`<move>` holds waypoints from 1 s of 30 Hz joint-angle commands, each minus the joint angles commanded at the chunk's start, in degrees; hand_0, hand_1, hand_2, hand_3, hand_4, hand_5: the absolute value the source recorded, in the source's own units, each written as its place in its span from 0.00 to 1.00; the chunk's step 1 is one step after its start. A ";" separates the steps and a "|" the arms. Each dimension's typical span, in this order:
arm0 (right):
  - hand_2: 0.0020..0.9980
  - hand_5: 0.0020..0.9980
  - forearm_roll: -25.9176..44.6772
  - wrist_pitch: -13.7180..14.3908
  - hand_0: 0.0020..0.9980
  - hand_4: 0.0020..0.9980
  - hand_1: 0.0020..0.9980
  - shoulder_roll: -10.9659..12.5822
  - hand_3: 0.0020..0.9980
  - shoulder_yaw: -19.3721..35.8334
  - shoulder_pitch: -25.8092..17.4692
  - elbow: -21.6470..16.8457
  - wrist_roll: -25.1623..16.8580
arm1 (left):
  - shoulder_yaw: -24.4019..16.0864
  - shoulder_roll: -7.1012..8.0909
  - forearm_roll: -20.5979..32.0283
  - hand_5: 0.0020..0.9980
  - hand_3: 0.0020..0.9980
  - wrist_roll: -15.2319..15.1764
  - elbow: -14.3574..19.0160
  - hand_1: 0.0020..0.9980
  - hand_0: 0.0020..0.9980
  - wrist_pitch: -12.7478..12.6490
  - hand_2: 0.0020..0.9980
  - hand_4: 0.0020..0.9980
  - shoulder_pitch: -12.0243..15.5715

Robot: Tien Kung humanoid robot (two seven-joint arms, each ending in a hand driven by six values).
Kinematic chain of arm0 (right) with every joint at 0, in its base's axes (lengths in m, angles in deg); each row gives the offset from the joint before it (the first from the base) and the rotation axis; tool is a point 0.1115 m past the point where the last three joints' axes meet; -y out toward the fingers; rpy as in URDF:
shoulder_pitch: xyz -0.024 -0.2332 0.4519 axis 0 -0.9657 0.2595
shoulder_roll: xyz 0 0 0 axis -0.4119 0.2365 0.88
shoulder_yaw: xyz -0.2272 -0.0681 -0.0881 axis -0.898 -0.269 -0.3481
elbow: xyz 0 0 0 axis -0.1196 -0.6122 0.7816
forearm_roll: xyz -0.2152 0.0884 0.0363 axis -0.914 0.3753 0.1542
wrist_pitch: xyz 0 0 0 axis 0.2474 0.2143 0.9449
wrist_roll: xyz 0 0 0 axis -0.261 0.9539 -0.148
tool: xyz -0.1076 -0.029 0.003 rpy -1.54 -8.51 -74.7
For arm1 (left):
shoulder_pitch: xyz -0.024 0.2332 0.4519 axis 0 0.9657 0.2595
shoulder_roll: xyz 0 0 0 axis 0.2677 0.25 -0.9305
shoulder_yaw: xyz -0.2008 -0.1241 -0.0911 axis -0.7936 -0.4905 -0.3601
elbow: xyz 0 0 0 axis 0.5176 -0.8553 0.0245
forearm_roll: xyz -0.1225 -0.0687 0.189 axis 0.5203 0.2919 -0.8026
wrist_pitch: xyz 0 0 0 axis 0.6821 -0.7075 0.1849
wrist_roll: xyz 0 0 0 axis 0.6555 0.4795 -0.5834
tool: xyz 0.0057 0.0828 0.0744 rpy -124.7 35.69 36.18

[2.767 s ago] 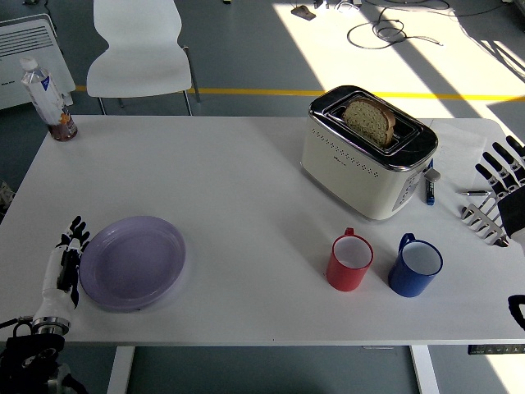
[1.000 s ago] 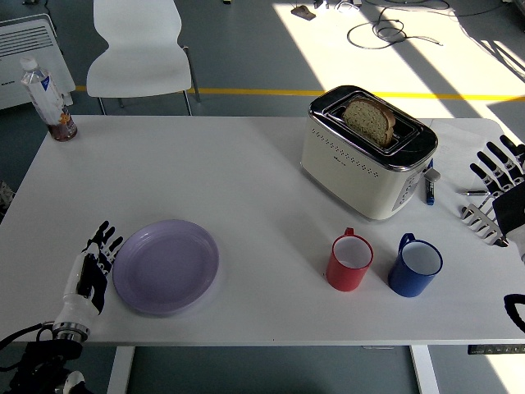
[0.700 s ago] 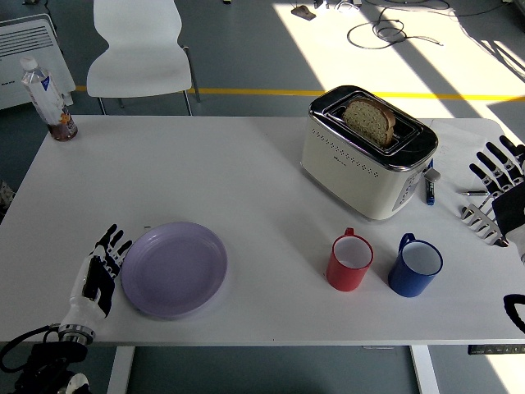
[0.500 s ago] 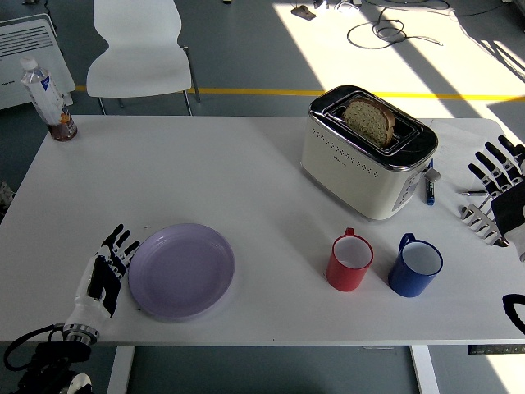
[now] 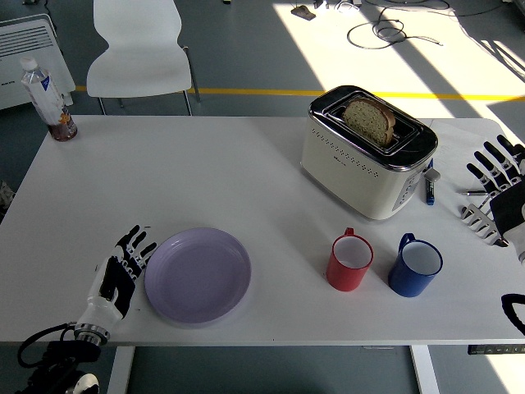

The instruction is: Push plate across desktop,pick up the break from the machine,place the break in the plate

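A lilac plate (image 5: 198,276) lies flat on the white table (image 5: 205,176) near its front edge, left of centre. My left hand (image 5: 125,267) is at the plate's left rim, fingers straight and spread, holding nothing. A cream and chrome toaster (image 5: 367,152) stands at the back right with a slice of brown bread (image 5: 368,120) sticking up from its slot. My right hand (image 5: 498,172) hovers at the table's right edge, fingers spread and empty, well right of the toaster.
A red mug (image 5: 350,262) and a blue mug (image 5: 415,267) stand in front of the toaster. A metal rack (image 5: 482,217) and a blue marker (image 5: 429,189) lie at the right. A bottle (image 5: 47,98) stands at the far left corner. A white chair (image 5: 139,53) is behind the table.
My left hand has slid the plate rightward along the front of the table, from near the left edge toward the centre. My right hand barely moved.
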 joint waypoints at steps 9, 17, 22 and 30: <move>0.74 0.66 0.00 -0.01 0.78 0.52 0.74 -0.12 0.74 -0.11 0.07 0.04 -0.01 | 1.44 -0.08 1.66 1.00 0.96 1.15 -0.09 0.85 0.77 1.78 0.97 0.51 -1.31; 0.74 0.66 0.01 0.00 0.78 0.52 0.74 -0.19 0.74 -0.07 0.04 0.04 -0.02 | 3.08 0.03 2.76 1.00 0.96 1.73 -1.05 0.84 0.77 2.72 0.96 0.51 -2.87; 0.74 0.65 0.01 0.00 0.78 0.53 0.74 -0.26 0.74 -0.08 0.00 0.03 -0.04 | 4.27 -0.13 3.67 1.00 0.95 2.00 -2.57 0.84 0.76 3.13 0.96 0.51 -4.14; 0.74 0.66 0.03 0.01 0.78 0.53 0.74 -0.41 0.74 -0.29 0.03 0.08 -0.06 | 6.45 0.14 4.98 1.00 0.94 2.13 -4.01 0.83 0.76 3.62 0.95 0.52 -6.38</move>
